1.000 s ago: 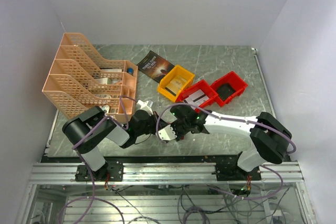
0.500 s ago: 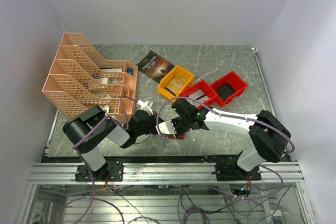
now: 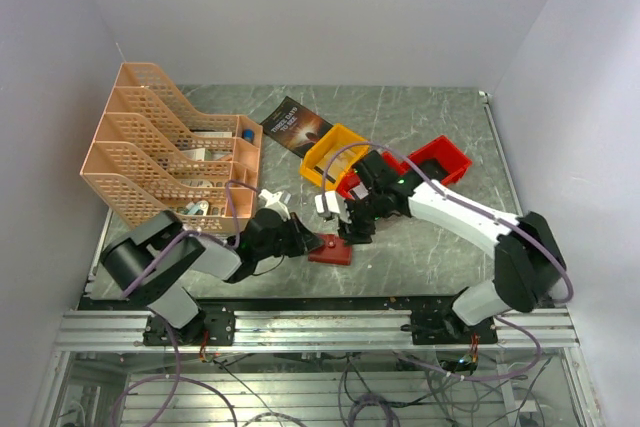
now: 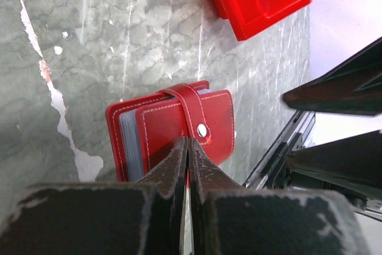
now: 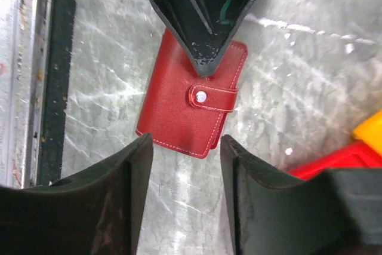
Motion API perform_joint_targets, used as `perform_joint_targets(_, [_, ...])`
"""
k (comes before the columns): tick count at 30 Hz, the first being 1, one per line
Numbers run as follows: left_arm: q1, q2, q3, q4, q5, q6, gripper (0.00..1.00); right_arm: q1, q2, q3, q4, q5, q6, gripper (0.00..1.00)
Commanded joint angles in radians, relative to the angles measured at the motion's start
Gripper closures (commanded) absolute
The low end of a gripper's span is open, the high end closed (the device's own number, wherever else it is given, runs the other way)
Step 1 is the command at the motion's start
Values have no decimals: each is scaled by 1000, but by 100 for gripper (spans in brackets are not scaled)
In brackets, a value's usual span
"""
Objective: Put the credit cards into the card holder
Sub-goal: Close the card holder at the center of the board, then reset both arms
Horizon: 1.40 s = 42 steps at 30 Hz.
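Near edge of the tabletop (image 3: 400, 259): the card holder (image 3: 330, 249) lies flat and closed, strap snapped. The left claw (image 4: 187, 143) is pressed together, its tips at the holder's top face, beside the snap. Whether a cover leaf is nipped cannot be told. The right claw (image 5: 186, 150) is spread and hovers just above the holder.

Judgement: light, thin, pliable stitched covers with a smooth face, likely to skid. Best hold is to pin one cover flat and take the strap tab beside the snap.

Red bins (image 3: 440, 162) stand beyond. No cards are identifiable.
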Motion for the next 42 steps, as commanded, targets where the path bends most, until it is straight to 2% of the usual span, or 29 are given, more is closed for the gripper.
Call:
perform_joint_targets(1, [-7,-149,2,-166,-48,99,88,-60,-130,38,-32,-91,41,47])
perform_joint_targets(3, [-7,-271,41,-317,-82,171,83,-126,-166,66,-35,-106,62,41])
perform_joint_targets(6, [-7,-454,140,-566,-166,280,64,-248,-202,133,-38,-121,100,33])
perform_joint_targets(8, [-6,-581,201,-669,-233,343,46,-336,-240,168,32,-110,192,22])
perform_joint_targets(11, [-1,-714,288,-765,-301,419,16,-431,-274,243,171,-29,433,1])
perform_joint_targets(13, [6,-761,391,-854,-334,451,1,-472,-267,321,207,66,629,0])
perform_joint_targets(17, [16,-749,672,-1086,-349,553,1,-533,-272,451,195,177,798,1])
perform_joint_targets(22, [16,-657,1013,-1324,-360,638,1,-536,-273,627,106,214,819,0])
perform_joint_targets(26, [16,-603,1169,-1436,-385,670,1,-537,-270,726,80,242,859,0])
perform_joint_targets(33, [17,-592,1241,-1480,-384,680,1,-537,-288,766,85,396,991,0])
perform_joint_targets(42, [16,-596,1218,-1441,-360,648,1,-538,-294,772,65,433,961,0])
